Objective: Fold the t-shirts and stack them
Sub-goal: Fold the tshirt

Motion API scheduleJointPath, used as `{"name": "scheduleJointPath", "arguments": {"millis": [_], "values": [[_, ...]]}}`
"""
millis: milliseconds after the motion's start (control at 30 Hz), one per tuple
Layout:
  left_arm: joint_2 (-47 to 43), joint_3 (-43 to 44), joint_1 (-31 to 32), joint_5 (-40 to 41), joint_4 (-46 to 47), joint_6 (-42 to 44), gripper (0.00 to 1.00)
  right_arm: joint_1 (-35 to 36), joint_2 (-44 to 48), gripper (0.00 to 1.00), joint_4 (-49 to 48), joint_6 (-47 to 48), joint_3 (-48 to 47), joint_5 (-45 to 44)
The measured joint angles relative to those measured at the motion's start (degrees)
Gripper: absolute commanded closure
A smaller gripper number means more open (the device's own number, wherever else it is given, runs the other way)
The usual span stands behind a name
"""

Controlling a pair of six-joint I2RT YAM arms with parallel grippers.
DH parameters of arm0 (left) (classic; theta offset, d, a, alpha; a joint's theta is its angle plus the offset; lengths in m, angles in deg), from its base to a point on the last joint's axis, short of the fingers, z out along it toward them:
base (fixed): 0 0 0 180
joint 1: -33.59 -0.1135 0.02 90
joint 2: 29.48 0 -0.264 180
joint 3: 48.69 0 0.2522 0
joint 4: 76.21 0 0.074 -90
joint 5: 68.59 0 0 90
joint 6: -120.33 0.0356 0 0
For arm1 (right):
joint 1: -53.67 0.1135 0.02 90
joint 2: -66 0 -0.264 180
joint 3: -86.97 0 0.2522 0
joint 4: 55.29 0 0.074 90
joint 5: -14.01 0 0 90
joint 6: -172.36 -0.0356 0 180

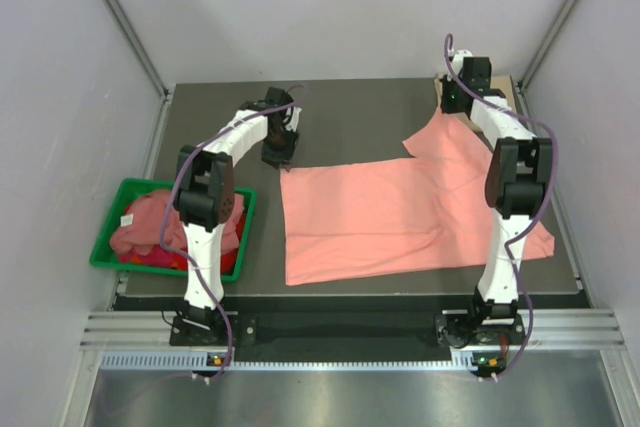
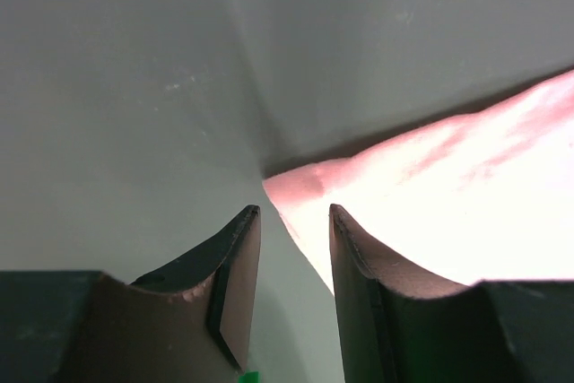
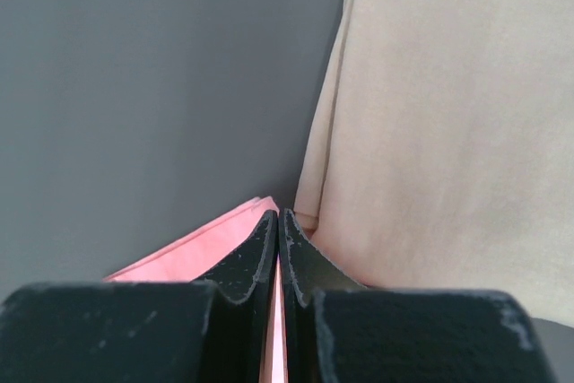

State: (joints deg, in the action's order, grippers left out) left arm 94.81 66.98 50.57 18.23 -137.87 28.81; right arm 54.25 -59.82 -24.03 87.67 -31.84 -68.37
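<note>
A salmon-pink t-shirt [image 1: 400, 212] lies spread flat on the dark table [image 1: 350, 117], one sleeve reaching to the far right. My left gripper [image 1: 277, 155] is open and low at the shirt's far left corner. In the left wrist view the gripper [image 2: 291, 221] has that corner [image 2: 309, 184] just ahead of its fingertips, nothing held. My right gripper [image 1: 450, 105] is shut on the far edge of the pink sleeve. In the right wrist view the gripper [image 3: 279, 217] has pink cloth [image 3: 202, 248] pinched between its jaws. A tan-beige shirt [image 3: 448, 132] lies right beside it.
A green plastic bin [image 1: 105, 227] at the table's left edge holds bunched pink and red shirts [image 1: 150, 227]. The tan-beige shirt sits in the far right corner [image 1: 512, 89]. Pale walls enclose the table on three sides.
</note>
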Motion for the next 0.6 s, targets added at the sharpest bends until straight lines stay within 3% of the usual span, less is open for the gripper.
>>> {"name": "scheduleJointPath", "arguments": {"millis": [467, 600], "values": [[2.73, 0.11, 0.0, 1.11, -1.05, 0.0, 0.59, 0.0, 3.13, 1.0, -1.73, -0.5, 5.25, 0.09], [2.8, 0.22, 0.02, 0.96, -1.14, 0.07, 0.65, 0.0, 4.15, 1.0, -1.81, -0.42, 5.35, 0.09]]}}
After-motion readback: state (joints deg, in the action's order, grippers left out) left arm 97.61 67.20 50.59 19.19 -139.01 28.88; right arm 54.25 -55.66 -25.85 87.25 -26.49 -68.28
